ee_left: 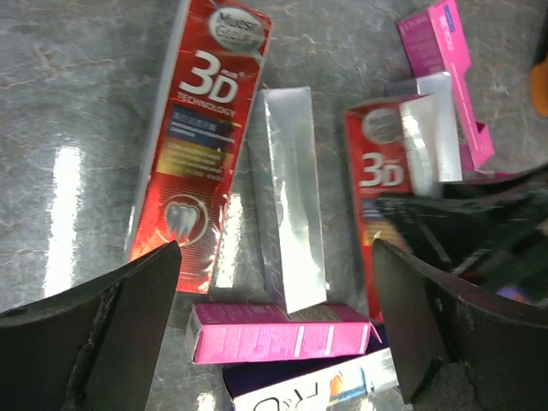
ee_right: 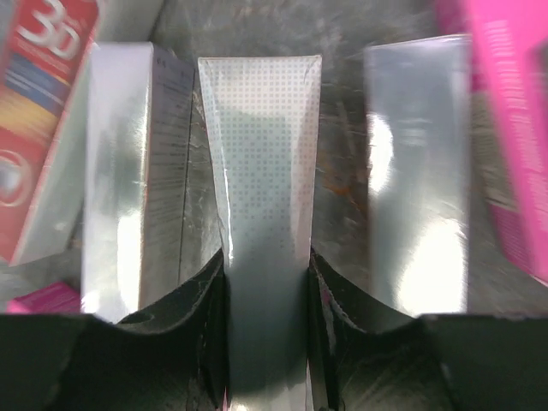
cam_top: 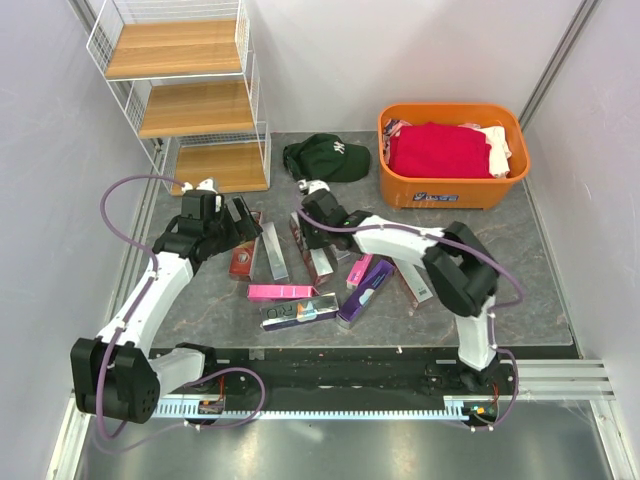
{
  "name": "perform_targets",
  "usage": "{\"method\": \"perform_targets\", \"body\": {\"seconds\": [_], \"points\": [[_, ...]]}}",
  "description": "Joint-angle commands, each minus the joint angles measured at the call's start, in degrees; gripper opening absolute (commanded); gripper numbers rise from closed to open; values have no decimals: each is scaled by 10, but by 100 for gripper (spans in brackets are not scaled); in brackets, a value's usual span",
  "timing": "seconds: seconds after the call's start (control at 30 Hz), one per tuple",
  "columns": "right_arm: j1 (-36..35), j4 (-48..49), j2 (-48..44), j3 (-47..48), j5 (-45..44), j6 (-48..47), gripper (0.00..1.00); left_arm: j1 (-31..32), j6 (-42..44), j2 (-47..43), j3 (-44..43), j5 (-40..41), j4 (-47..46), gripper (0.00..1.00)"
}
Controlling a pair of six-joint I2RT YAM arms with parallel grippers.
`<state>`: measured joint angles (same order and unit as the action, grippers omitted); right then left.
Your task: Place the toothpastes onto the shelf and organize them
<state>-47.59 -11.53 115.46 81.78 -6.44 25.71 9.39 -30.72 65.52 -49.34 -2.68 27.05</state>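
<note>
The right claw (ee_right: 267, 257) was clamped on a long silver-grey dotted cardboard toothpaste box (ee_right: 261, 154) running straight ahead of it; the left claw (ee_left: 276, 253) hung wide apart. Pickup seemed the step in hand, and the next move called for a lift toward the white wire shelf (cam_top: 180, 50) ahead-left.

The shelf (cam_top: 175, 48) stands at the far left of the table (cam_top: 540, 290). The tub (cam_top: 455, 190) sits far right; the cap (cam_top: 325, 157) lies just left of it. The toothpaste boxes (cam_top: 282, 292) lie scattered mid-table, nearer than the cap. One box (ee_right: 261, 154) lies between the fingers of the right gripper (ee_right: 265, 257).
</note>
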Motion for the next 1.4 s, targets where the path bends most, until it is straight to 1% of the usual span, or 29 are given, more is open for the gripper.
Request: {"method": "perform_targets", "body": {"seconds": [0.0, 0.03, 0.07, 0.2, 0.23, 0.27, 0.3, 0.33, 0.37, 0.4, 0.43, 0.47, 0.5, 0.53, 0.63, 0.7, 0.77, 0.8, 0.87, 0.9, 1.0, 1.13, 1.27, 1.37], "points": [[33, 91, -140, -49, -6, 44, 40, -2, 30, -6, -29, -54, -18, 100], [38, 111, -159, -77, -6, 50, 39, -2, 32, -7, -30, -77, -23, 100], [44, 114, -198, -92, -8, 55, 39, -2, 34, -9, -31, -89, -30, 100], [78, 192, -309, -179, -29, 99, 38, 1, 30, -20, -29, -166, -91, 100], [82, 219, -331, -213, -44, 108, 38, 4, 25, -21, -26, -200, -104, 100], [86, 235, -377, -231, -57, 113, 37, 5, 19, -22, -25, -217, -119, 100], [91, 261, -400, -247, -68, 127, 37, 13, 6, -22, -25, -234, -134, 100], [94, 273, -423, -279, -81, 132, 37, 19, -3, -21, -21, -266, -171, 100], [94, 286, -469, -295, -113, 137, 37, 24, -13, -19, -17, -283, -193, 100], [94, 313, -492, -310, -128, 142, 36, 37, -43, -18, -12, -299, -217, 100], [94, 329, -536, -344, -146, 154, 36, 45, -62, -16, 5, -339, -297, 100], [94, 345, -558, -361, -172, 163, 36, 60, -81, -12, 13, -359, -333, 100], [95, 386, -580, -378, -183, 169, 35, 68, -120, -7, 20, -374, -372, 100], [94, 403, -616, -408, -193, 183, 36, 76, -136, -3, 28, -391, -426, 100], [95, 441, -674, -434, -219, 201, 35, 106, -179, 14, 17, -413, -475, 100], [94, 447, -690, -426, -225, 205, 35, 121, -205, 24, 6, -425, -500, 100], [95, 443, -693, -393, -228, 204, 36, 125, -230, 29, -4, -433, -536, 100], [95, 441, -690, -365, -226, 203, 35, 127, -259, 32, -8, -436, -553, 100], [95, 436, -669, -334, -220, 191, 37, 126, -290, 36, -24, -453, -577, 100], [94, 432, -659, -304, -212, 190, 37, 127, -297, 39, -32, -461, -577, 100], [95, 431, -622, -259, -191, 192, 37, 127, -340, 42, -55, -470, -596, 100], [94, 467, -572, -241, -157, 204, 37, 128, -397, 44, -53, -473, -673, 100], [95, 500, -541, -235, -161, 208, 37, 128, -425, 59, -66, -464, -699, 100], [95, 507, -520, -217, -153, 210, 37, 134, -441, 92, -91, -465, -707, 97]]}}
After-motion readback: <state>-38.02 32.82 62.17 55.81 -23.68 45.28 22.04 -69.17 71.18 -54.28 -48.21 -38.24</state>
